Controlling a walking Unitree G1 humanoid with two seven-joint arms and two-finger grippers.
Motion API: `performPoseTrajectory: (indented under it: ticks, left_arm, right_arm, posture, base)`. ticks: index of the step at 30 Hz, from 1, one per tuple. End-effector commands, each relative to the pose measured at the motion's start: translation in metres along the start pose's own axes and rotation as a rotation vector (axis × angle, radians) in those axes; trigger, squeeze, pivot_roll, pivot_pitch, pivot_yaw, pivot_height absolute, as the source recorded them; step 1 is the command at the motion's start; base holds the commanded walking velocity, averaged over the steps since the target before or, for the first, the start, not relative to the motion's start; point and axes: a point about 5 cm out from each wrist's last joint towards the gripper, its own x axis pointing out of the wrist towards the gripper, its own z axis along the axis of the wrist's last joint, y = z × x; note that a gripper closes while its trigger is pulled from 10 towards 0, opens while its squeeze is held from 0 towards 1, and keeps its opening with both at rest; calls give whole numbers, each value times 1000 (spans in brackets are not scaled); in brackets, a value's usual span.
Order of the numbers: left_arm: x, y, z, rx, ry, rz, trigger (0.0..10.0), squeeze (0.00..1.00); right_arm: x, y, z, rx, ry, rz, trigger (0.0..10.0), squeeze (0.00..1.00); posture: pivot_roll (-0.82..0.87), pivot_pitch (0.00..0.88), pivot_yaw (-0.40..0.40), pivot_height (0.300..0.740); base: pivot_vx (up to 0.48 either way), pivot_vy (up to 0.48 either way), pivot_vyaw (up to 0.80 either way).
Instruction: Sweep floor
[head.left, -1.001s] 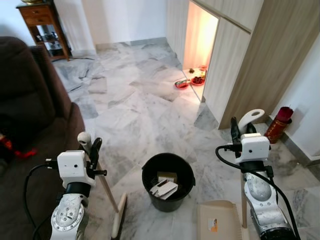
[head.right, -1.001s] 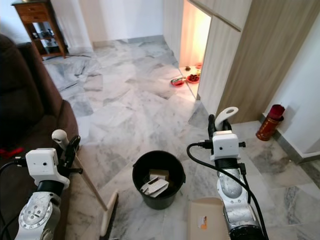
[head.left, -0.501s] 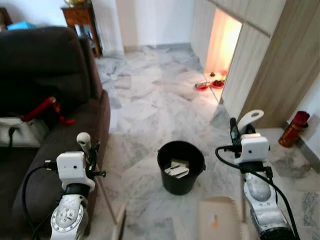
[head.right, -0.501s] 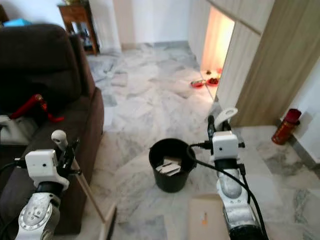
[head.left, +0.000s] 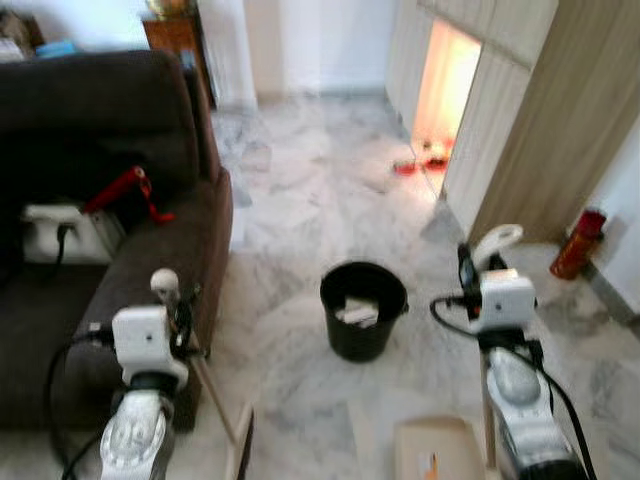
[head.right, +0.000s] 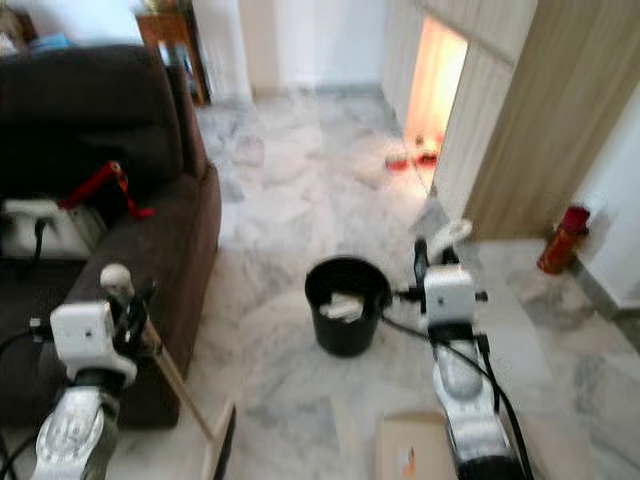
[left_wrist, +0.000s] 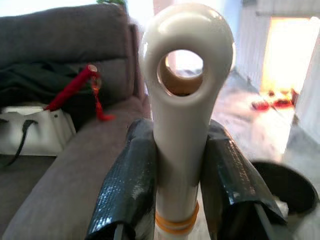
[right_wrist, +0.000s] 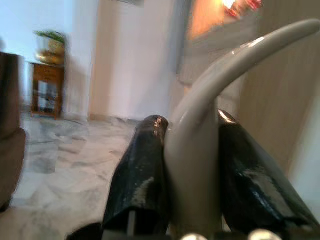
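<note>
Left gripper (left_wrist: 177, 185) clamped on the broom handle (left_wrist: 181, 125), right gripper (right_wrist: 192, 170) clamped on the dustpan handle (right_wrist: 200, 135); bucket (head.left: 363, 310) mid-floor beside the sofa (head.left: 110, 200); carrying step, next likely lowering bristles to marble.

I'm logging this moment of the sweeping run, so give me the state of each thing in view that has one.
Left tool: shut on the broom handle.
Right tool: shut on the dustpan handle.
Broom: head down at the floor, handle tilted.
Dustpan: low by the floor.
Black bucket: upright, paper scraps inside.
</note>
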Motion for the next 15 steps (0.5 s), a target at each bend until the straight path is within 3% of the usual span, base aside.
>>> performPoseTrajectory:
  ticks: [1, 15]
  left_arm:
    - [7, 2, 11, 27, -55, -4, 10000, 0]
    - [10, 1, 8, 18, -54, -3, 10000, 0]
  right_arm:
    - [0, -11, -3, 20, 25, -58, 10000, 0]
    - [-2, -16, -13, 45, 76, -96, 10000, 0]
  posture:
    - [32, 0, 33, 740]
    - [31, 0, 26, 740]
  base:
    - [0, 0, -800]
    - [0, 0, -800]
